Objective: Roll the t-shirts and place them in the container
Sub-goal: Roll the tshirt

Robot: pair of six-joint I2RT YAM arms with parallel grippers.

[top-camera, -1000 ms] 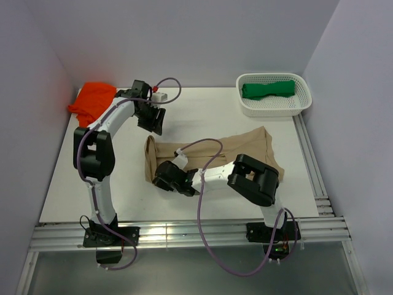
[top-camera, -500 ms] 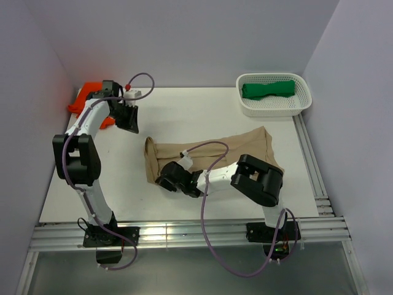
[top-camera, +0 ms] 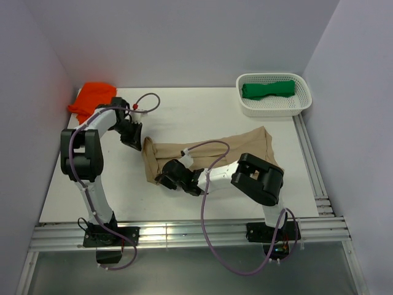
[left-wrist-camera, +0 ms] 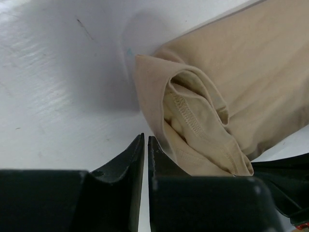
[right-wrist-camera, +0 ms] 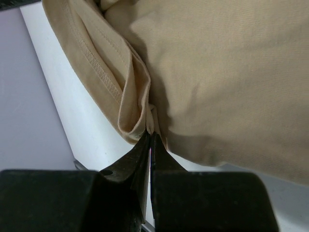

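The white tabletop (top-camera: 202, 110) is the biggest thing here. A tan t-shirt (top-camera: 245, 144) lies on it, stretched out long from side to side. Its left end is folded over into a thick bunch.

The left arm (top-camera: 83, 157) stands to the left of the tan t-shirt and bends over toward that bunched end. The right arm (top-camera: 258, 178) lies low along the near side of the tan t-shirt and covers part of its near edge.

A white basket (top-camera: 273, 109) with little holes sits past the tan t-shirt, at the far right. A green t-shirt (top-camera: 267, 89) lies rolled up inside it. An orange t-shirt (top-camera: 92, 98) lies in a heap far to the left of the tan t-shirt, against the wall.

The left gripper (top-camera: 132, 136) is just beside the far left corner of the tan t-shirt. In the left wrist view its jaws are almost pressed together, with only a thin slit between them, and there is no cloth in the slit. The folded edge of the tan t-shirt (left-wrist-camera: 251, 72), with its line of stitches, lies just to one side of the tips.

The right gripper (top-camera: 161, 179) is at the near left corner of the tan t-shirt. In the right wrist view its jaws are pinching a fold of the tan t-shirt (right-wrist-camera: 231, 72) right at the edge.
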